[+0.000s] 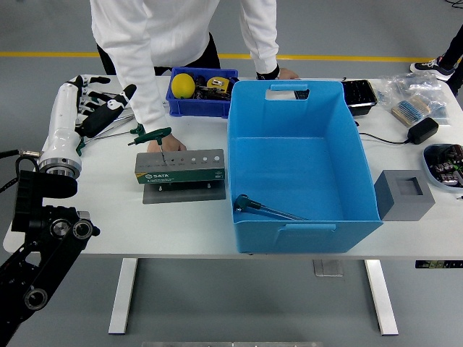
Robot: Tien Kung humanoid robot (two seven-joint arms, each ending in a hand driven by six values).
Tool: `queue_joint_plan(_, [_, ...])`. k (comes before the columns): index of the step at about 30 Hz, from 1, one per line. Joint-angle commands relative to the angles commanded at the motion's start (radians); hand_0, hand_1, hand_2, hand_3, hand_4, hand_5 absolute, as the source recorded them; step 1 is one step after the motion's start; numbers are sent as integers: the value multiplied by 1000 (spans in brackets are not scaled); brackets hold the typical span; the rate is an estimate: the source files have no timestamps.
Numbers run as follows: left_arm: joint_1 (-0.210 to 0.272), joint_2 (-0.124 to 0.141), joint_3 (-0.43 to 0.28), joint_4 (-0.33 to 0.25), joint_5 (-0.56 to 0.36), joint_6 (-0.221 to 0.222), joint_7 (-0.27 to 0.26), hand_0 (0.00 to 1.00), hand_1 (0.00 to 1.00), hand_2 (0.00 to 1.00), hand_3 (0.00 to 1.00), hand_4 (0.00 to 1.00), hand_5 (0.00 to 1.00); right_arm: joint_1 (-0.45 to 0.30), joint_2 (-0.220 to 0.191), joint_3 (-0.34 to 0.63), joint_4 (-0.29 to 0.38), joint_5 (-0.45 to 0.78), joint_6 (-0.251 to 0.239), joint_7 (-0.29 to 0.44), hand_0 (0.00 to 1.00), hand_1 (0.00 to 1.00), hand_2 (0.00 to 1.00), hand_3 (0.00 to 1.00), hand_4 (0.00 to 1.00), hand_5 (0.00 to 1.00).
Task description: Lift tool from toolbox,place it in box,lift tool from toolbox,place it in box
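A large blue box [304, 170] stands in the middle of the table, and one dark tool [264, 209] lies on its floor near the front left corner. The green tool holder [179, 169] sits on a grey plate left of the box, with one green T-handle tool [151, 135] standing in it. My left hand [99, 103] is raised over the table's far left, fingers relaxed and empty. A person's hand [166, 144] rests behind the holder. My right arm is out of view.
A small blue bin [201, 92] with a yellow ball [182, 85] stands behind the holder. Green-handled tools [101, 124] lie at the far left. A grey block [404, 194], a black tray [359, 95], a charger [422, 131] and bagged parts [417, 94] are to the right.
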Motion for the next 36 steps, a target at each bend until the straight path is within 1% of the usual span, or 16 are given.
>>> queue_joint_plan(1, [23,-12,-9,-3,-46,32,-19,196,210,352,652,978,715,1,-1,-4,0,4,1,1,684,694,745,591,840,764])
queue_joint_plan(2, [42,-22,-19,-4,-85,32,-36,185,162,301,645,865,744,1,-1,-7,0,10,1,3,684,692,745,589,840,763])
queue_joint_plan(4, [76,-33,-34,-3,-169,32,-64,185,162,301,645,865,744,1,-1,-13,-1,25,1,7,684,692,745,589,840,763])
queue_joint_plan(7, [106,-28,-37,1,-296,32,-69,185,162,301,645,865,744,2,0,-15,-1,30,1,8,684,692,745,589,840,763])
queue_joint_plan(8, [115,-20,-31,3,-342,32,-69,219,264,461,679,855,843,3,0,-12,-1,25,2,6,684,693,744,588,840,763])
queue_joint_plan(10, [121,-12,-23,8,-426,32,-66,219,264,461,679,855,843,4,0,-9,0,17,1,3,684,693,744,588,840,763])
queue_joint_plan(13, [126,-13,-13,16,-550,32,-72,219,264,461,679,855,843,3,1,0,0,4,0,-2,684,693,744,588,840,763])
queue_joint_plan(14, [129,-14,-7,18,-589,32,-81,323,440,580,750,854,998,2,1,3,0,-2,-1,-4,685,692,744,588,840,763])
queue_joint_plan(16, [135,-15,7,21,-673,32,-102,323,440,580,750,854,998,0,1,10,0,-15,-1,-8,685,692,744,588,840,763])
queue_joint_plan(19, [140,-14,36,27,-803,32,-166,323,440,580,750,854,998,-4,2,17,0,-25,-1,-11,685,692,744,588,840,763])
queue_joint_plan(20, [140,-13,46,30,-842,32,-190,416,481,623,821,854,998,-5,3,16,0,-25,-1,-11,685,691,744,588,840,763])
queue_joint_plan(23, [136,-14,68,37,-972,32,-245,416,481,623,821,854,998,-7,4,13,-1,-19,-1,-10,685,691,744,588,840,763])
queue_joint_plan(27, [112,-22,84,69,-1141,32,-290,420,489,630,840,854,998,-7,6,10,-2,-11,-1,-7,685,692,744,588,840,762])
queue_joint_plan(31, [74,-27,106,111,-1310,32,-303,420,489,630,840,854,998,-5,5,7,-2,-8,-1,-6,685,692,744,588,840,762])
queue_joint_plan(32, [66,-27,112,118,-1349,32,-303,409,489,627,863,855,998,-6,6,6,-3,-6,-2,-6,686,692,744,587,839,761])
queue_joint_plan(36, [34,-39,132,139,-1523,32,-310,409,489,627,863,855,998,-8,7,7,-3,-6,-2,-7,686,692,744,587,839,761])
